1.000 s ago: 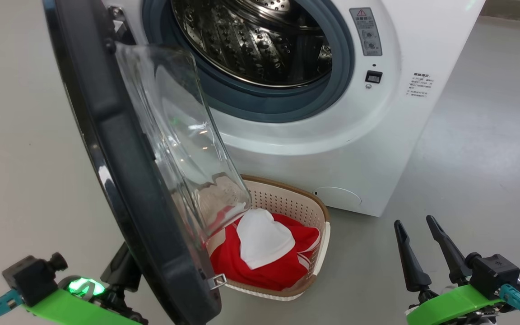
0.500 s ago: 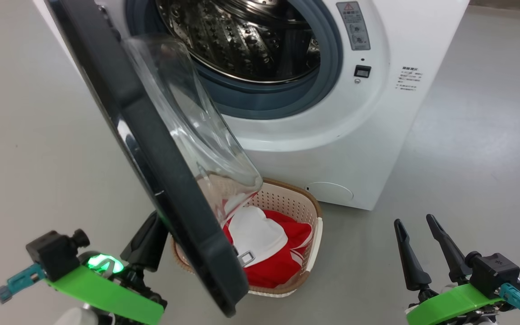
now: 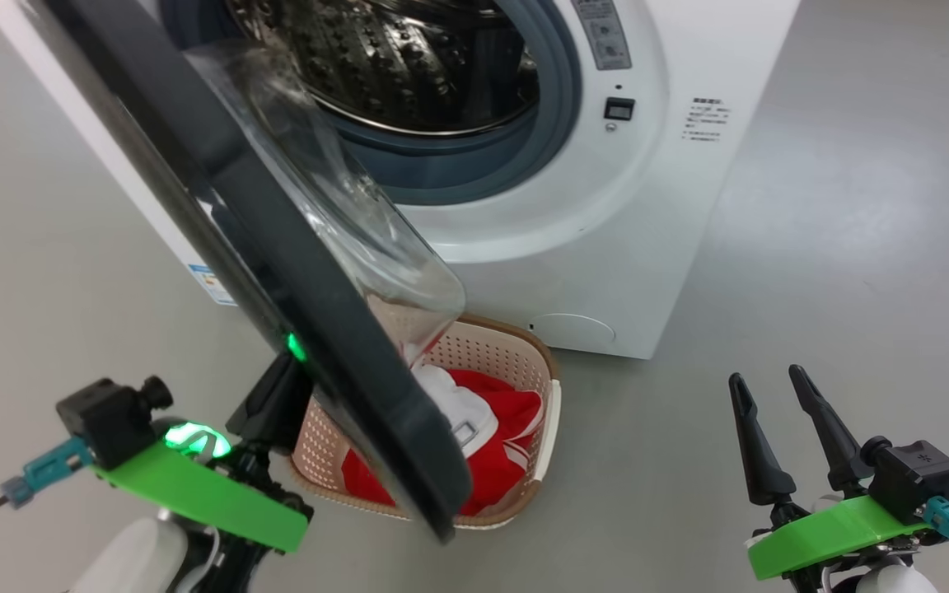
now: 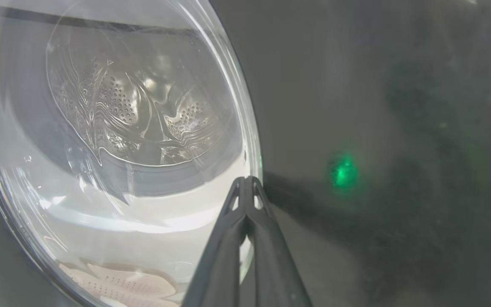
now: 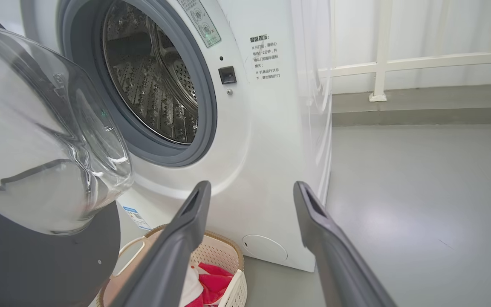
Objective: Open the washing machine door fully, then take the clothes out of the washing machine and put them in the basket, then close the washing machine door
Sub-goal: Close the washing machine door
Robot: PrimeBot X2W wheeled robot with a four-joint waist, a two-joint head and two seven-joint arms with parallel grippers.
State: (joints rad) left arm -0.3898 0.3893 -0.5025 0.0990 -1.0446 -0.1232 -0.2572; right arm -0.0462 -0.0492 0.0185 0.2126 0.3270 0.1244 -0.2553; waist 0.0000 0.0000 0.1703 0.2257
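Washer (image 3: 606,231) sticker (image 5: 267,57) headed 温馨提示, legible from right wrist view; from head view, too small to read. Warning-triangle label (image 3: 602,33) beside gasket. Blue label (image 3: 209,284) on washer side, unreadable.

My left gripper (image 4: 246,187) clenched, empty, tips at door (image 3: 277,247) outer face beside glass edge; touch unclear. Left wrist view sees drum through glass, green glow on black rim. Door half open.

My right gripper (image 3: 766,375) spread wide, empty, well apart from washer.

Clothes (image 3: 516,412) in basket (image 3: 507,354), on floor under door.
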